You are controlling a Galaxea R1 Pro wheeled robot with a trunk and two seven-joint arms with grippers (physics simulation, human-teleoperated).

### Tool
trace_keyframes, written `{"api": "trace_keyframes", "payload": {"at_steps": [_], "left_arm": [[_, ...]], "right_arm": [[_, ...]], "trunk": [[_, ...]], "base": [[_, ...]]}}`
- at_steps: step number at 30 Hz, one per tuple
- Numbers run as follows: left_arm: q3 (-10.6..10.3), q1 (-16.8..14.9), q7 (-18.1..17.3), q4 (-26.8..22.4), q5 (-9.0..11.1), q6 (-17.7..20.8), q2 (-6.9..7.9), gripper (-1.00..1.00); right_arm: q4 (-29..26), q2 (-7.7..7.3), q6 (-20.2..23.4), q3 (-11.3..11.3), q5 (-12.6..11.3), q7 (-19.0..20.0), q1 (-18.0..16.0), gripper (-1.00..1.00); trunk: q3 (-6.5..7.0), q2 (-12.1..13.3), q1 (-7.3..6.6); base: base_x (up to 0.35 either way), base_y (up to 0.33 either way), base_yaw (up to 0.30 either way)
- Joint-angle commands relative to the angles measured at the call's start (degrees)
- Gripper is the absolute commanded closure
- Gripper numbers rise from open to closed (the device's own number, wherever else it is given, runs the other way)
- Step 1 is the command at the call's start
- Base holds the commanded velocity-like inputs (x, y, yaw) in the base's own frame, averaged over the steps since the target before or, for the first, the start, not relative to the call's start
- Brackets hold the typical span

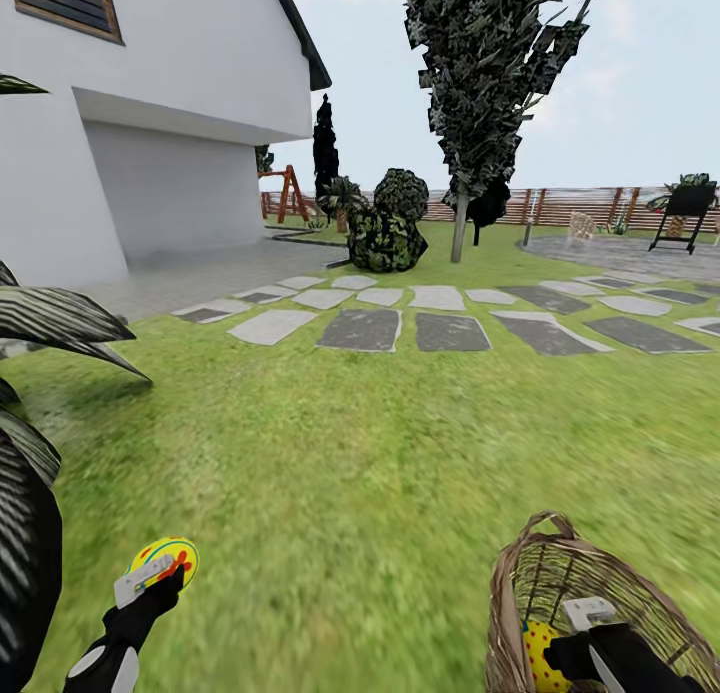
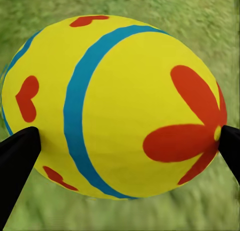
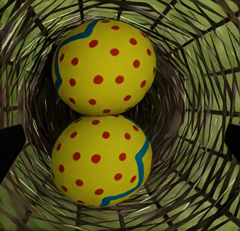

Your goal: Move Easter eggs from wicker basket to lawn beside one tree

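Left gripper (image 1: 165,570) clamps a flower-painted Easter egg (image 2: 112,106) above the lawn (image 1: 350,473); right gripper (image 3: 120,136), fingers spread wide, hangs inside the wicker basket (image 1: 530,573) over two dotted eggs (image 3: 104,66).

Left arm (image 1: 105,658): black casing along the visible length, with a pale grey, rounded shell section at its lower end. Left gripper (image 1: 160,570): black body carrying a flat, light grey rectangular finger plate; in the left wrist view the fingertips (image 2: 17,166) are plain matte black, tapering to blunt points. Right arm (image 1: 625,663): black, with a narrow white strip along its side. Right gripper (image 1: 585,613): black, with a light grey squared plate on top. No cables, screws or markings can be made out.
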Motion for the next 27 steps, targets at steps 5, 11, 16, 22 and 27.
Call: {"api": "trace_keyframes", "payload": {"at_steps": [5, 11, 16, 22, 27], "left_arm": [[0.4, -0.1, -4.2, -0.1, -0.1, -0.1, -0.03, 1.00], [0.4, -0.1, -4.3, 0.0, -0.1, -0.1, -0.04, 1.00], [0.4, 0.0, -4.4, 0.0, -0.1, -0.1, -0.04, 1.00], [0.4, -0.1, -4.3, 0.0, -0.1, -0.1, -0.04, 1.00], [0.4, 0.0, -4.3, 0.1, -0.1, -0.1, -0.04, 1.00]], "right_arm": [[-0.1, -0.06, 0.3, 0.3, -0.2, 0.0, 0.0, -1.00], [-0.1, -0.14, 0.3, 0.3, -0.3, 0.0, 0.0, -1.00], [-0.1, -0.07, 0.3, 0.3, -0.2, 0.0, 0.0, -1.00], [-0.1, -0.05, 0.3, 0.2, -0.3, 0.0, 0.0, -1.00], [-0.1, 0.03, 0.3, 0.3, -0.3, 0.0, 0.0, -1.00]], "trunk": [[-0.06, 0.0, -0.01], [-0.06, 0.0, -0.01], [-0.42, -0.8, 0.43], [-1.49, -3.2, 1.74], [-2.52, -4.1, 2.26]], "base": [[0.165, 0.000, 0.000], [0.289, 0.000, 0.000], [0.027, 0.000, 0.000], [0.000, 0.000, 0.000], [0.000, 0.000, 0.000]]}}
